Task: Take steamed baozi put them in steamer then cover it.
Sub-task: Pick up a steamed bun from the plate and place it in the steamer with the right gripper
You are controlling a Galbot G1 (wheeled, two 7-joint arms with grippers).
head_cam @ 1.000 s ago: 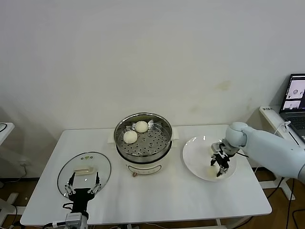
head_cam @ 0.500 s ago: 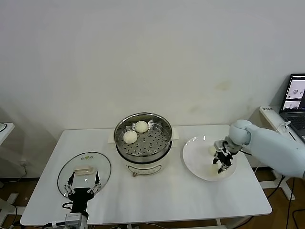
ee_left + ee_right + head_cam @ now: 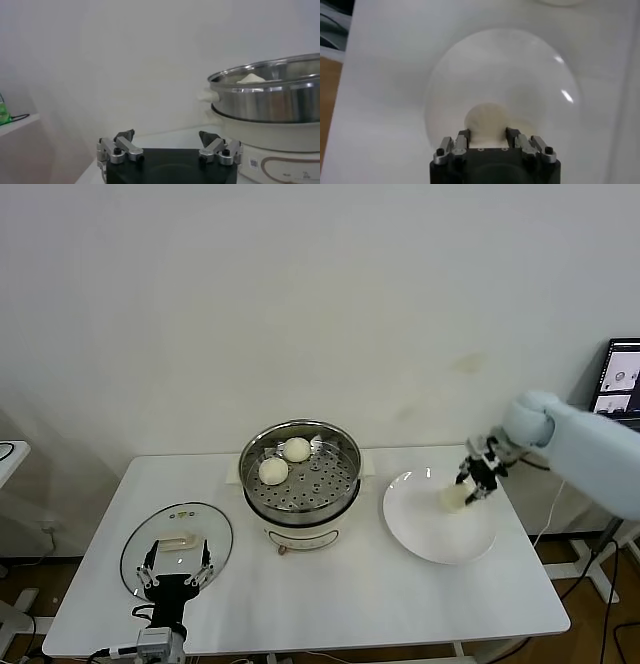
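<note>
Baozi (image 3: 486, 121) in right end effector (image 3: 487, 136)

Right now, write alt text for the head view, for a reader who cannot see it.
The right end effector holds a baozi lifted above the white plate. Two more buns sit in the open steamer at the table's middle. The left end effector, open, hovers near the glass cover on the table.
</note>
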